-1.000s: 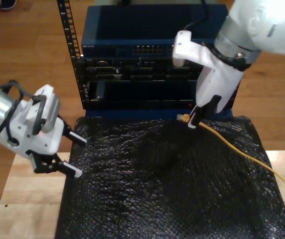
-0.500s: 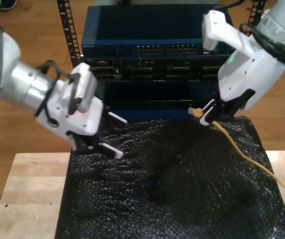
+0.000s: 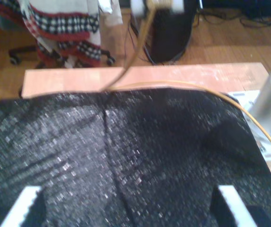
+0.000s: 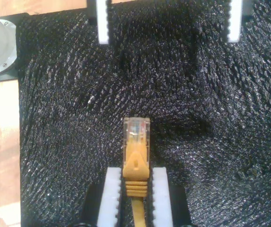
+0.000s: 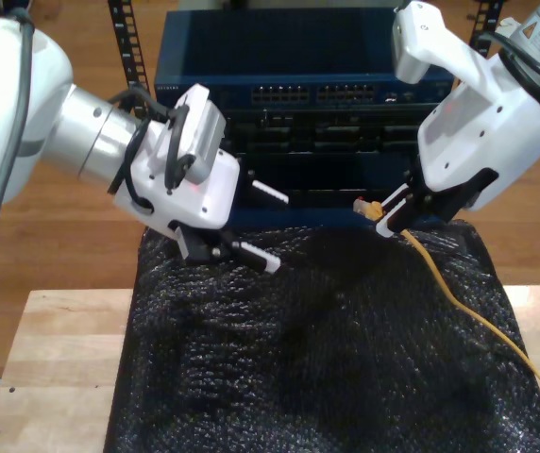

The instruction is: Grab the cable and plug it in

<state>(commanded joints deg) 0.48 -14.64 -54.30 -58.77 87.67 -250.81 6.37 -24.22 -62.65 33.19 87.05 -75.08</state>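
The yellow-orange cable runs across the black mat from the exterior view's right edge up to my second gripper. That gripper is shut on the cable just behind its clear plug, which sticks out past the fingertips. The plug hangs in the air in front of the rack's lower part. My first gripper is open and holds nothing, over the mat's far edge on the exterior view's left. Its fingers straddle bare mat, and the cable curves beyond them.
A dark blue network rack with rows of ports stands behind the black bubble-wrap mat. The mat covers a light wooden table. Both arms are close together in front of the rack.
My first gripper has swung up and toward the rack, to the exterior view's right. My second gripper has shifted slightly right and up, still holding the plug.
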